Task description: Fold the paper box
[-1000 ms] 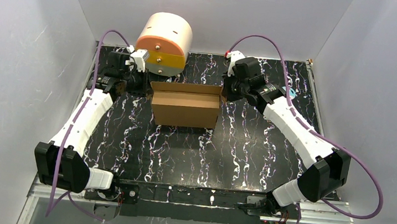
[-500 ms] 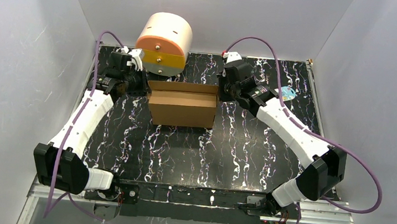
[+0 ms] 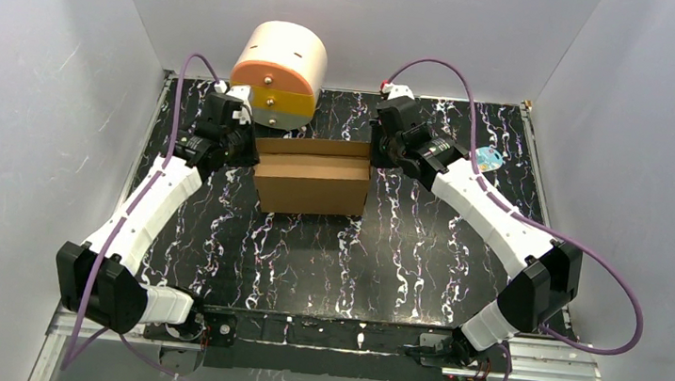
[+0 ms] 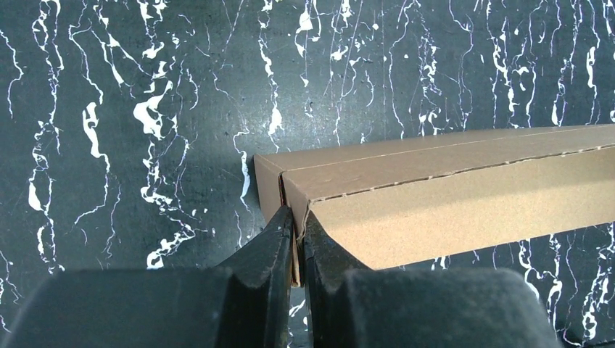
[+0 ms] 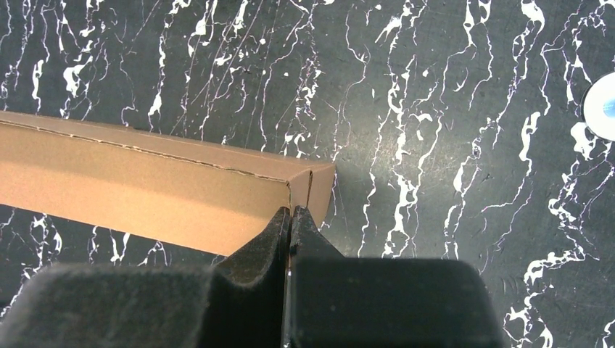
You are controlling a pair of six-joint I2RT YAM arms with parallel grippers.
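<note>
paper box (image 3: 313,188), cropped, corners pinched by left hand (image 4: 296,233) and right hand (image 5: 291,226).

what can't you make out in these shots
Top external: grip points on the paper box, hidden under the wrists.
Left wrist: box's far end, cut off at right; left tool covers the near corner.
Right wrist: far end cut off at left; right tool covers the corner.
Right-wrist frame edge cuts the white-blue disc; too small from above.

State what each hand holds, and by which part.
The left hand pinches the paper box by its left end wall; the right hand pinches its right end wall.
</note>
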